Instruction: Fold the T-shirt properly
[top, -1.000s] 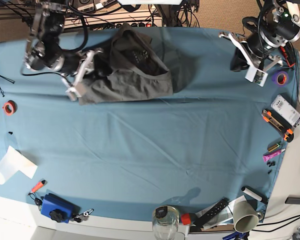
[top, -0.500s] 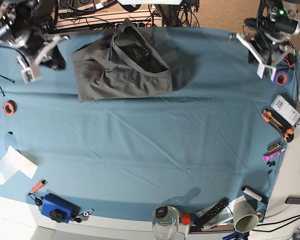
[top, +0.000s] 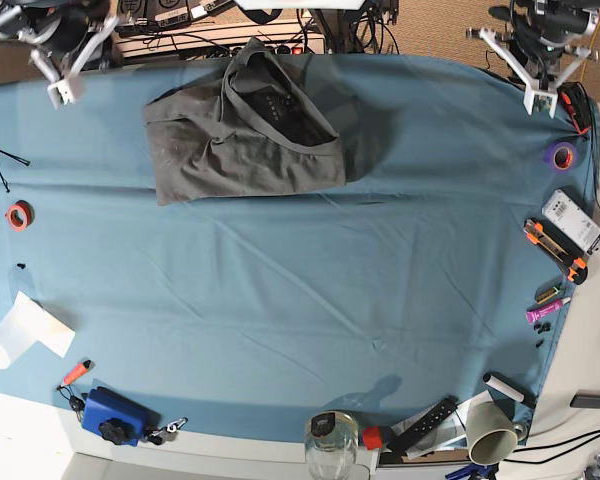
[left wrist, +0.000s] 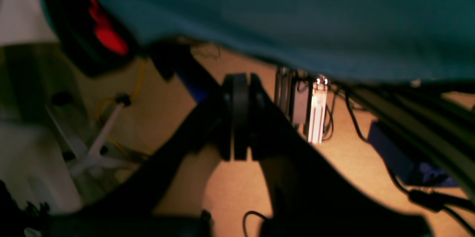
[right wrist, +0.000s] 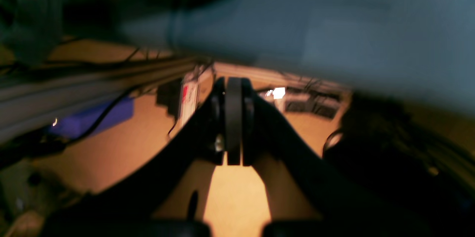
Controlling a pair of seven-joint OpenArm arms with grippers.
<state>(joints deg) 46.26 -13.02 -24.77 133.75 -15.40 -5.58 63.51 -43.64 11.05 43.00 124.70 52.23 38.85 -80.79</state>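
The dark charcoal T-shirt lies folded into a rough rectangle at the back of the table, left of centre, with its collar part on top. No gripper touches it. My right gripper hangs over the back left corner, well left of the shirt. In the right wrist view the right gripper is shut with nothing between its pads, floor showing beyond. My left gripper is over the back right corner. The left wrist view also shows the left gripper shut and empty.
A blue-teal tablecloth covers the table. A red tape roll and white paper roll lie at the left edge. A purple tape roll and hand tools lie on the right. A blue box, glass jar and white cup line the front.
My right gripper let go of the T-shirt's left edge, shut, and pulled away to the back left corner. The left arm drew back toward the back right corner. The shirt stayed put.
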